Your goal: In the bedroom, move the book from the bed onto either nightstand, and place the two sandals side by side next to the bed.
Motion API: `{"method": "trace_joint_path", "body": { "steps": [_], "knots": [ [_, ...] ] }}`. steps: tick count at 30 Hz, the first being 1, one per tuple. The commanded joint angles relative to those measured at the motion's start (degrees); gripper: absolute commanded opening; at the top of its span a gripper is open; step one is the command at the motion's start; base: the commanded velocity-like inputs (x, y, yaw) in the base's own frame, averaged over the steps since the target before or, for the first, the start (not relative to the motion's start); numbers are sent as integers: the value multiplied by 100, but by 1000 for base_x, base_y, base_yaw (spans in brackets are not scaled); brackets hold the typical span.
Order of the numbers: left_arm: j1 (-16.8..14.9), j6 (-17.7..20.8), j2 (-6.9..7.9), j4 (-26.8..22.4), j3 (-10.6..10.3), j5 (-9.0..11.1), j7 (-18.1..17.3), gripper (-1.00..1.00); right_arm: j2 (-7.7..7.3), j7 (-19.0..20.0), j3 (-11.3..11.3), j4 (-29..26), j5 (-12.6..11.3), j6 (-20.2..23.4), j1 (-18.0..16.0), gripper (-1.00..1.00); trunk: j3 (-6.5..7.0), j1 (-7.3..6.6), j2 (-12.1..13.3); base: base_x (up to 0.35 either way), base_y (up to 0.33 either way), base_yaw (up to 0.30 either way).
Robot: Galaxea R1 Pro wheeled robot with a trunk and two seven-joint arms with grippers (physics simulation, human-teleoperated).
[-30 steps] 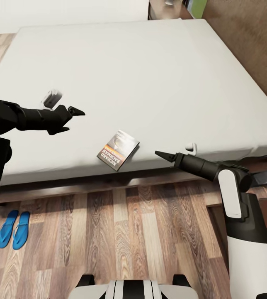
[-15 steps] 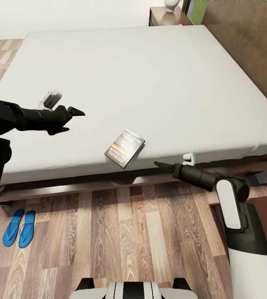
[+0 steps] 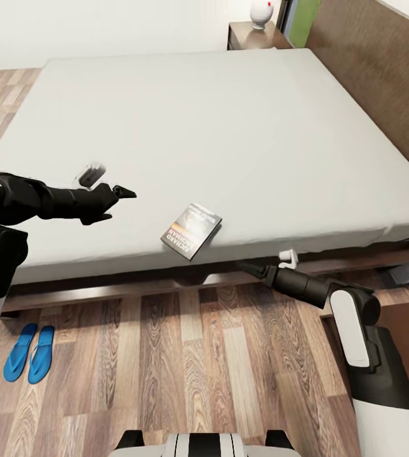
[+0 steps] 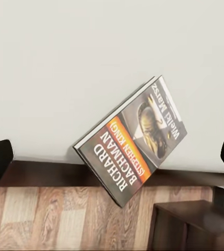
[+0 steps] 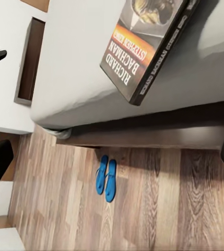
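Bed (image 3: 185,120): smooth matt white cloth top; frame and headboard (image 3: 382,70) dark brown wood, visible grain.
Book (image 3: 192,230): paper, cover slightly glossy.
Floor (image 3: 217,355): wood planks, mixed brown tones, strong grain, low sheen.
Sandals (image 3: 28,353): bright blue, smooth, matt, rubber-like.
Nightstand (image 3: 255,38): dark wood, glossy top.
Arm casings (image 3: 46,200): white and black, matt, plastic-like.

You can read "RICHARD BACHMAN (STEPHEN KING)" and "Wielki Marsz" on the book's (image 4: 134,138) cover.
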Motion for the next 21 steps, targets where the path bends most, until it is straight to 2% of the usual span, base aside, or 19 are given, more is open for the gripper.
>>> {"method": "trace_joint_path", "body": {
  "steps": [1,8,11,21],
  "knots": [
    [30,10,6,-3,-31,44,53,100,5,46,-10,1,36,25,20,100,7,0,-2,0,0,0],
    [301,10,19,-5,-107,40,63,100,12,57,-25,5,38,25,227,100,72,0,-2,0,0,0],
    [589,11,10,-5,-142,36,68,100,29,66,-21,10,38,25,399,100,100,0,-2,0,0,0],
    [920,9,-5,-6,-163,35,64,100,32,64,-46,12,40,25,472,100,193,0,-2,0,0,0]
  ]
}}
